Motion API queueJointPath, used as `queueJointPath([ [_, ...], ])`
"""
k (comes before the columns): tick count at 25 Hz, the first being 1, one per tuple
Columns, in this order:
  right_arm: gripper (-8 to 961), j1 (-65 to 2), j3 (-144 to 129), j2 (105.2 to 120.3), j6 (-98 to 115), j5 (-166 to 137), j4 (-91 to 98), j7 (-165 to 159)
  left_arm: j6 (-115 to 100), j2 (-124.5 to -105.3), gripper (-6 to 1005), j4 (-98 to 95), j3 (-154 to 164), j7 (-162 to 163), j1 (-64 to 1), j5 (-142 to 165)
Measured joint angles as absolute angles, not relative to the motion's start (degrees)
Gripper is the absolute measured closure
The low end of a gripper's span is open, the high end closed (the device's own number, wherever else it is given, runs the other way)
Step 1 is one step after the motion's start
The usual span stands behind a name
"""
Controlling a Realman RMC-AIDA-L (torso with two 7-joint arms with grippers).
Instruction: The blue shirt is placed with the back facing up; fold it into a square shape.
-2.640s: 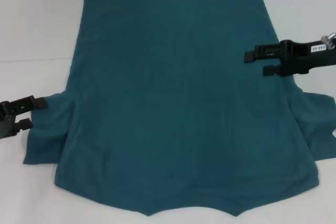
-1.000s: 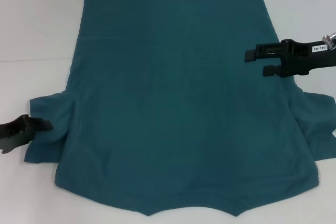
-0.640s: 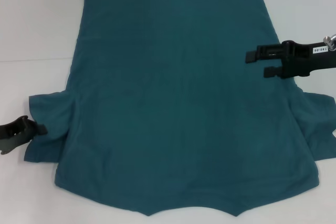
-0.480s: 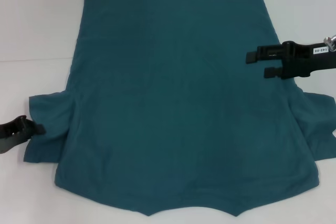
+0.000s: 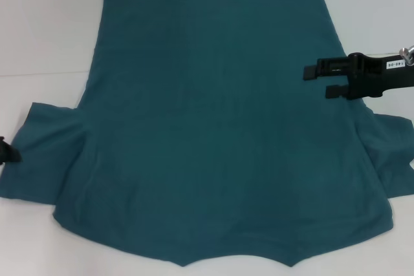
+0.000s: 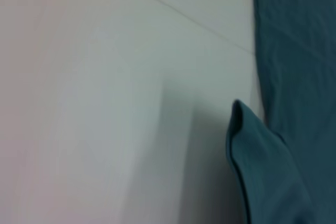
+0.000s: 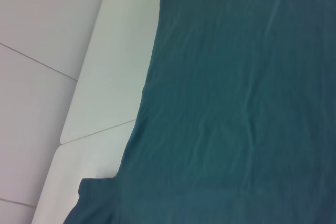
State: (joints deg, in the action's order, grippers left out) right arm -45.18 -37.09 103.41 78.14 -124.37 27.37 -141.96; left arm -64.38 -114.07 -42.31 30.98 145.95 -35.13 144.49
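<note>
Shirt (image 5: 213,127) lies flat on the white desk (image 5: 39,30), plain side up, neck end near the robot. Its left sleeve (image 5: 42,159) is spread out wide. The left gripper (image 5: 6,152) grips that sleeve's edge, mostly out of sight. The right gripper (image 5: 315,80) hangs over the shirt's right side, jaws apart, holding nothing.

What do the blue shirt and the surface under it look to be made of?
The blue shirt looks like soft matte knit, likely cotton: it lies limp with fine creases and no sheen. The table looks like a smooth white hard panel, perhaps laminate, with a thin seam line.
</note>
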Motion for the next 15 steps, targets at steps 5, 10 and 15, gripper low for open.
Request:
queueJointPath([
  [5,26,-45.2,-37.09,103.51,78.06,-124.37,27.44,-142.01,-64.34,-113.6,978,-43.76,31.04,147.49,-35.65,146.6],
  [10,26,-45.47,-37.09,103.53,78.04,-124.37,27.47,-142.03,-65.1,-113.09,978,-45.52,31.15,148.77,-36.85,148.56],
  [15,25,-45.56,-37.18,103.59,78.09,-124.37,27.51,-142.03,-71.67,-112.21,979,-46.41,31.37,149.07,-39.3,148.51],
])
